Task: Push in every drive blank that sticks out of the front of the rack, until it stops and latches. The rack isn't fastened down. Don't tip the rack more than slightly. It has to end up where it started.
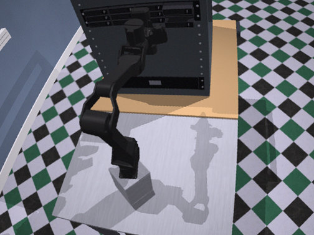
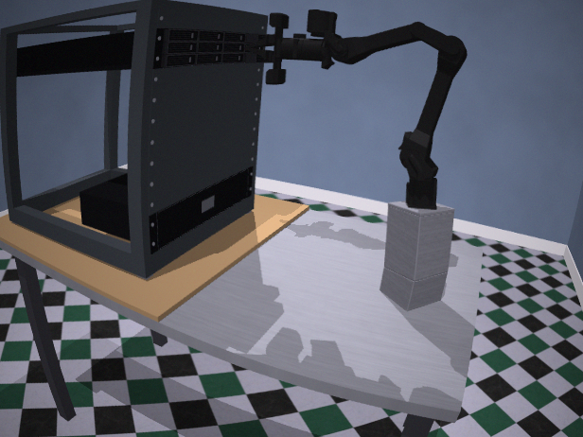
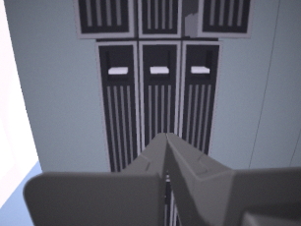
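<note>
Dark grey open-frame metal rack (image 2: 199, 132) sits upright on a tan wooden board (image 2: 199, 279) at one end of the brushed-metal table (image 2: 331, 303). No tilt visible in the exterior view.

Black six-joint arm (image 2: 426, 95) reaches from its grey block pedestal (image 2: 416, 255) straight out to the rack's top front, where the band of black slotted drive blanks (image 2: 203, 47) runs across.

Progress, as a judgement: mid-task. In the top view one wider dark blank (image 1: 177, 12) on the far side of that band seems to stand proud of its neighbours, so likely at least that one left. Which ones have latched I can't tell from these shots. Rack looks square on the board; whether it matches its start position I can't tell.

Hand (image 3: 167, 140) is clenched, fingers pressed tip to tip, nothing in them, used as a blunt pusher. In the wrist view the tip points at the middle blank of a group of three (image 3: 158, 93), neighbours on either side. Exterior view puts the tip at the blank face; touching or just short, can't tell.
</note>
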Available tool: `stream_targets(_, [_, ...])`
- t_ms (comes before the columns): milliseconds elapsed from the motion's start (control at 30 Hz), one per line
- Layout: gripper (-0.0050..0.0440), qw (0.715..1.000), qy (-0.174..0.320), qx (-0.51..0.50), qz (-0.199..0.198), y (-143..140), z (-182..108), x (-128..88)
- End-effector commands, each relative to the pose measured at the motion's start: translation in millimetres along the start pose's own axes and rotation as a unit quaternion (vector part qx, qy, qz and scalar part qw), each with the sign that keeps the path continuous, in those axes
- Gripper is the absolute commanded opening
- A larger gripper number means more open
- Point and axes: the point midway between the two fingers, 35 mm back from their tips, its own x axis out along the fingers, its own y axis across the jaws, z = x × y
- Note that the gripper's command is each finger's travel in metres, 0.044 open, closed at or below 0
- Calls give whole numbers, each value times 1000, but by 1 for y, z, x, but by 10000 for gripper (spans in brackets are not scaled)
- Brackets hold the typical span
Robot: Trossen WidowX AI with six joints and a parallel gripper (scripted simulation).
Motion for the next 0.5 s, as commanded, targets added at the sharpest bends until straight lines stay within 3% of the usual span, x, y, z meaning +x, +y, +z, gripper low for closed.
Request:
stream_targets(0, [-50,1000,-3,-1,13,12,1,0])
stream_targets(467, [-50,1000,-3,-1,13,13,1,10])
